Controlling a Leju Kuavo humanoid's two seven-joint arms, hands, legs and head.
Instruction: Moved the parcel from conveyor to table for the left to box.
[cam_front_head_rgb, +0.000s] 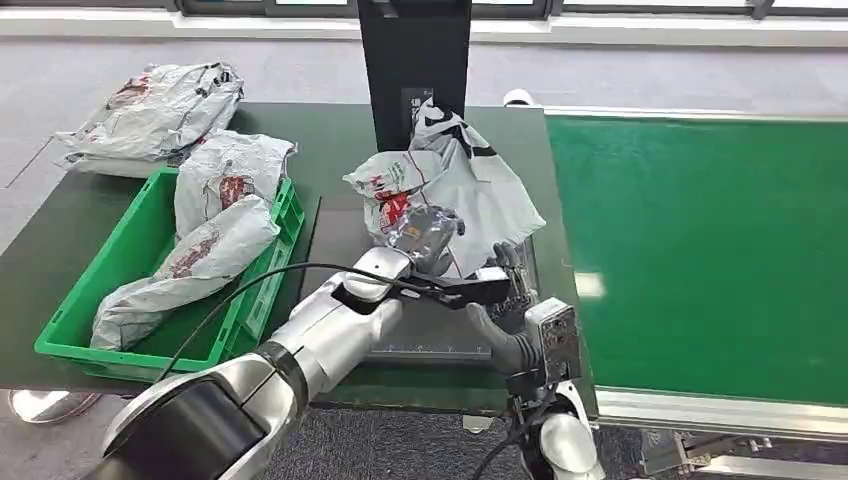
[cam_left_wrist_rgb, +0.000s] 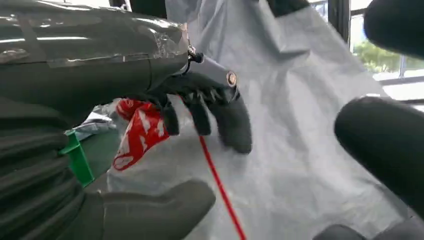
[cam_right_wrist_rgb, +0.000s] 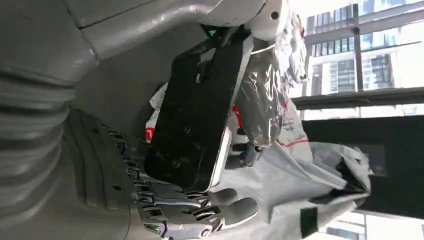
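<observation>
Parcel (cam_front_head_rgb: 455, 185) lies on the desk (cam_front_head_rgb: 330, 140) beside the conveyor (cam_front_head_rgb: 700, 250); from the head view I read my left hand (cam_front_head_rgb: 430, 240) reaching onto it. Left wrist view: fingers (cam_left_wrist_rgb: 235, 120) closing on the parcel. Right wrist view: right hand (cam_right_wrist_rgb: 190, 210) loosely spread, empty, just beside.

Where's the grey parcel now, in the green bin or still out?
Out. The grey parcel lies crumpled on the dark table beside the green bin, under the left hand. Two other bags fill the bin.

A grey carpeted floor (cam_front_head_rgb: 60, 90) was seen beneath a dark table (cam_front_head_rgb: 330, 140). A white sill (cam_front_head_rgb: 650, 28) ran along the far wall. Tall buildings were visible through large windows (cam_right_wrist_rgb: 360, 55) in daylight.
</observation>
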